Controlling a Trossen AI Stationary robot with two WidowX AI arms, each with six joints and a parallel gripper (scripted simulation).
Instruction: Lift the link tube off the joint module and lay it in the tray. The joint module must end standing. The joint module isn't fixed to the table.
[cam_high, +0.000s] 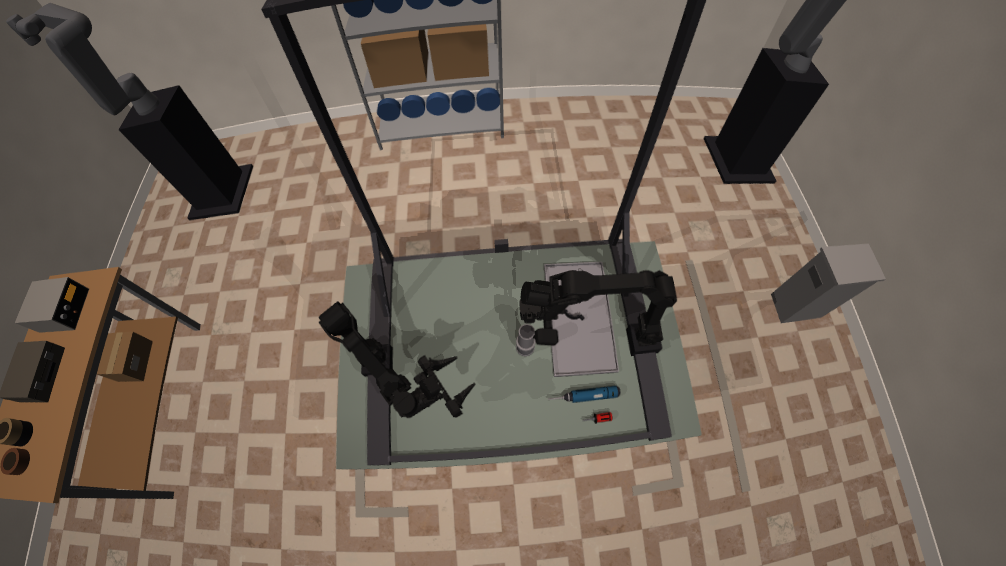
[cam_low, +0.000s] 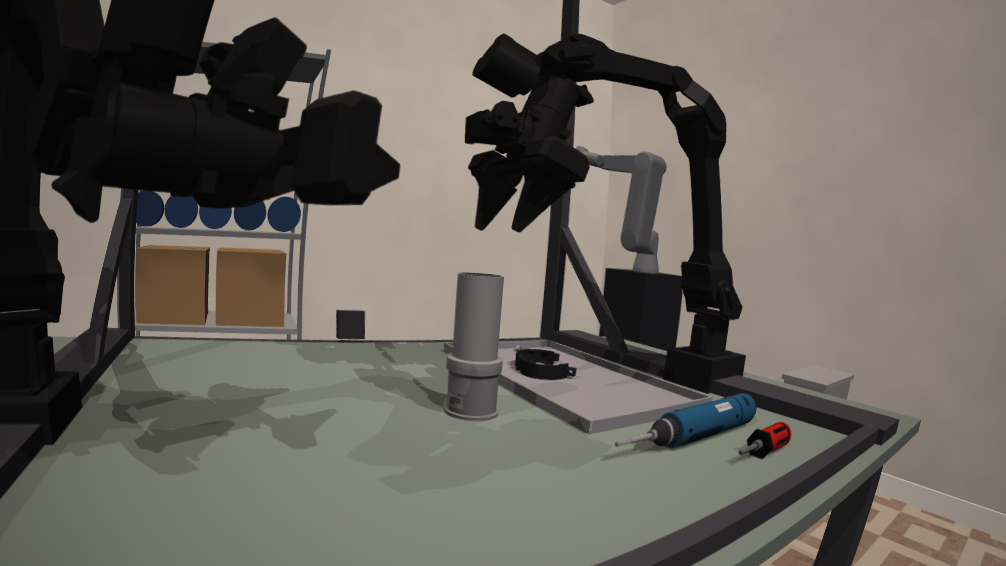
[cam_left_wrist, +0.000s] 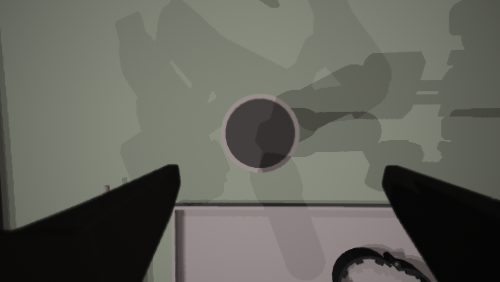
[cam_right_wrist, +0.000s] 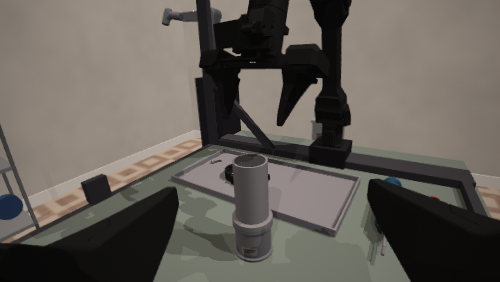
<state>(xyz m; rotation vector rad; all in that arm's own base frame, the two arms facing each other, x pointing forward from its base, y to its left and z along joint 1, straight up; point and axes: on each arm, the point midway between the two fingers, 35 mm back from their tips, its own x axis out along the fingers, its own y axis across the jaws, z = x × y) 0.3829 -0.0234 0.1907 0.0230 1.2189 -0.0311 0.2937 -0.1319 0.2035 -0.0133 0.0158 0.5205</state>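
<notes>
The grey link tube (cam_low: 478, 313) stands upright on the lighter joint module (cam_low: 472, 387), which stands on the green table next to the tray (cam_low: 597, 390). My left gripper (cam_low: 524, 190) is open and empty. It hangs pointing down, well above the tube. In the left wrist view its fingers frame the tube's open top (cam_left_wrist: 260, 132) from above. My right gripper (cam_high: 450, 383) is open and empty, out to the side of the tube. In the right wrist view (cam_right_wrist: 272, 189) it looks level at the tube (cam_right_wrist: 251, 190) and the module (cam_right_wrist: 253, 240).
A black clamp ring (cam_low: 543, 363) lies in the tray's far end. A blue electric screwdriver (cam_low: 692, 420) and a small red screwdriver (cam_low: 770, 438) lie near the table's edge beyond the tray. A black frame rail and uprights border the table.
</notes>
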